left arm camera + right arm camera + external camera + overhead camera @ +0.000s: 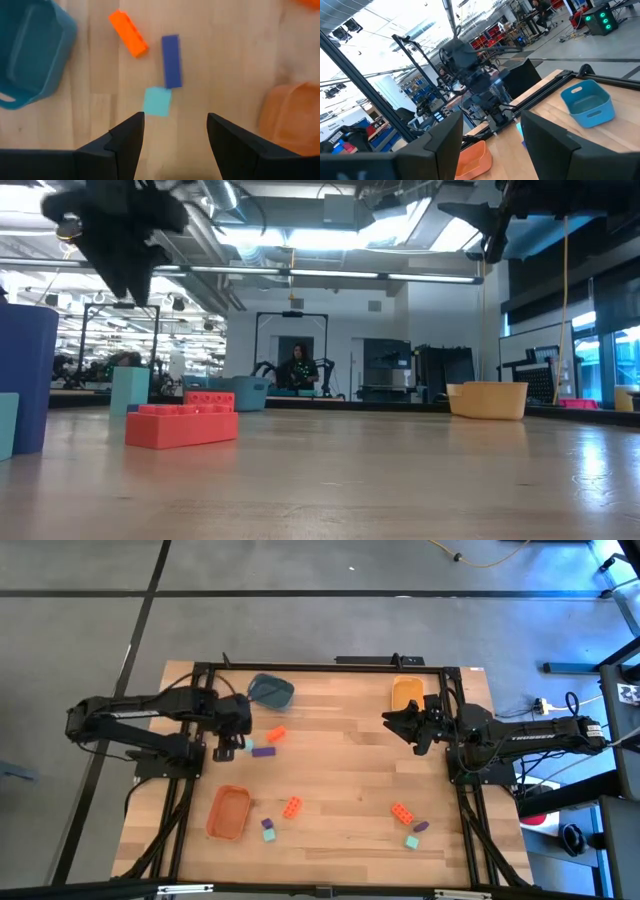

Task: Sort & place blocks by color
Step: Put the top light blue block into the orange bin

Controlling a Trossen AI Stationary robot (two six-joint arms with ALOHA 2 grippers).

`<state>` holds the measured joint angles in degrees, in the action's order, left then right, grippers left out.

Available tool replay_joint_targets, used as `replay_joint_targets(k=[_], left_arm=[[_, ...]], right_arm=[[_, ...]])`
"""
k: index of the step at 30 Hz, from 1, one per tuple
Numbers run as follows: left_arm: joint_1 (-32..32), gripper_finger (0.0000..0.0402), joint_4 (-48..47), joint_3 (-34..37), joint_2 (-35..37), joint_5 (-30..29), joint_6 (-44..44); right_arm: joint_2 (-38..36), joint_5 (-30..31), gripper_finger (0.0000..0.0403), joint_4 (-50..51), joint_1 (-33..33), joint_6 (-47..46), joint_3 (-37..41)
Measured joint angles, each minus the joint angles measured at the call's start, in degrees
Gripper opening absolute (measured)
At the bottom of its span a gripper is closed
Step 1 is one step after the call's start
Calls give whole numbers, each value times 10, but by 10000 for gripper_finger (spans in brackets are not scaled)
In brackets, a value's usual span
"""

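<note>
Overhead, the left gripper hangs with jaws wide above a teal block, which lies on the table touching a purple block at its 3 o'clock; an orange block sits at 2, the blue bowl at 1. Other blocks lie scattered nearer the front. The right gripper waits open beside the yellow bowl
</note>
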<state>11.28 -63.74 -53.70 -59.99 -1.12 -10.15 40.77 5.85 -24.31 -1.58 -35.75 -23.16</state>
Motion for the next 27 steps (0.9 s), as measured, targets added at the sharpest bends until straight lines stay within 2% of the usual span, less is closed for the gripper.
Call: replay_joint_targets(k=[7,16,25,27], left_arm=[[59,212,9,3,-67,41,-98],[63,212,17,10,-98,58,-186],[66,212,89,83,-98,77,-191],[66,212,111,97,-98,63,-190]], right_arm=[[0,1,203,2,0,1,0],[0,1,203,4,0,4,0],[0,1,203,5,0,3,0],[0,1,203,5,0,2,0]])
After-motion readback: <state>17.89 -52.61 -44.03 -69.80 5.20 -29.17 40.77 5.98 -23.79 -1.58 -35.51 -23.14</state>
